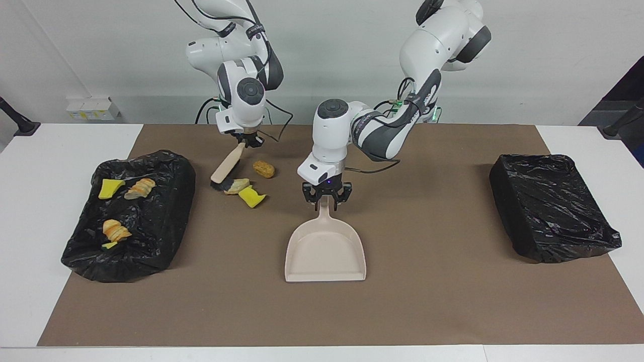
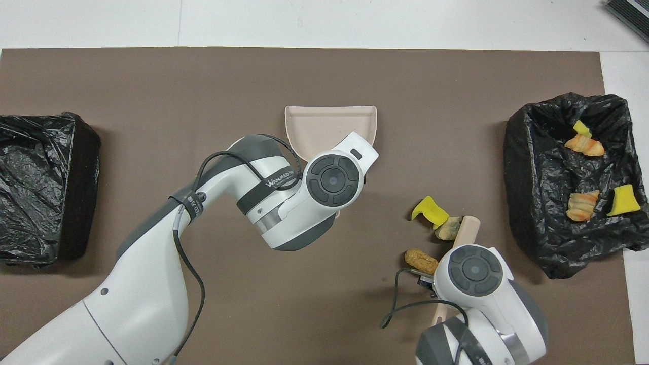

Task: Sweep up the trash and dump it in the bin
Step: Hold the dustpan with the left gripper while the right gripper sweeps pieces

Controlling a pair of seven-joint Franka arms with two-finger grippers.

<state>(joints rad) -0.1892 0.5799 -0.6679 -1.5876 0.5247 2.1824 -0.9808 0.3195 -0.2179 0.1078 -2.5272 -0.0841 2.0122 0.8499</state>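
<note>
Trash (image 1: 245, 190), a yellow sponge piece with tan and orange bread-like chunks, lies on the brown mat against the bristles of a brush (image 1: 227, 169) clamped in the right gripper (image 1: 248, 141). The left gripper (image 1: 327, 197), well apart toward mid-table, grips the handle of the beige dustpan (image 1: 325, 253). More scraps lie in the black-lined bin (image 1: 166, 201) beside the brush.

- White table (image 1: 60, 151), bare at both ends and along the edge farthest from the robots.
- Brown mat (image 1: 427, 301) spread over most of the table.
- Plain pale wall (image 1: 100, 50) rising just past the table's robot edge.
- White box (image 1: 90, 108) at the wall's foot, near the table's right-arm end.
- Black stands (image 1: 20, 123) at both table corners by the wall.
- Even, soft light; faint shadows on the mat.
</note>
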